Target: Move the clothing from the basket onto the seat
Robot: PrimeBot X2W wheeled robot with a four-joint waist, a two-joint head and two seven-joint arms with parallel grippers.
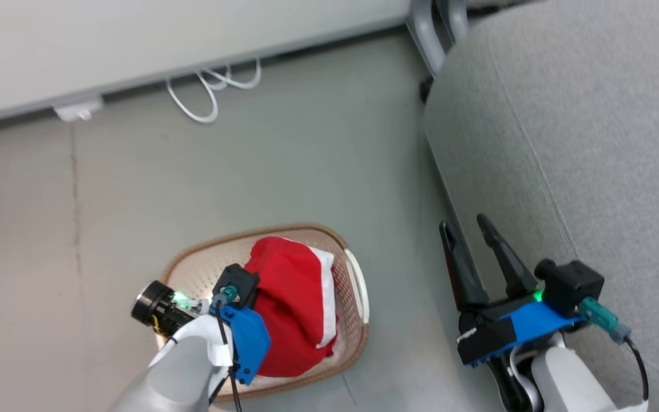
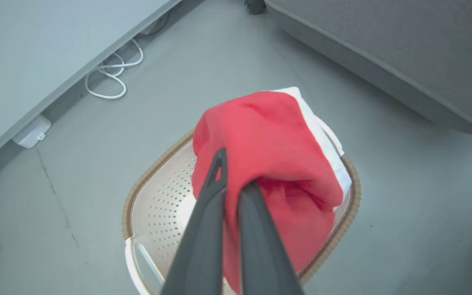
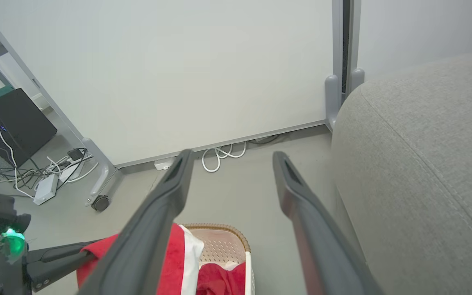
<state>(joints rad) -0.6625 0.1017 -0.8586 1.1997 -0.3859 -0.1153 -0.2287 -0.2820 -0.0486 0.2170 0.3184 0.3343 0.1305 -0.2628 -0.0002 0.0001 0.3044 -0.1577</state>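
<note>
Left hand clenched on the red garment over the basket – right hand released beside the seat.

The left hand (image 2: 236, 172) pinches a bunched red garment (image 2: 268, 135) with white trim between its two dark fingers (image 2: 203, 229); the cloth hangs over the cream perforated basket (image 2: 158, 209), covering most of its opening. In the right wrist view a second red piece (image 3: 219, 282) lies down inside the basket. The basket stands on the grey floor (image 1: 278, 160), near the seat (image 1: 564, 114) but not touching it – the big grey cushion rises along the robot's right. The right hand (image 1: 463, 223) hovers just beside the seat's edge, its fingers spread wide apart with nothing between them. A white cable (image 1: 203, 97) loops on the floor by the wall.
</note>
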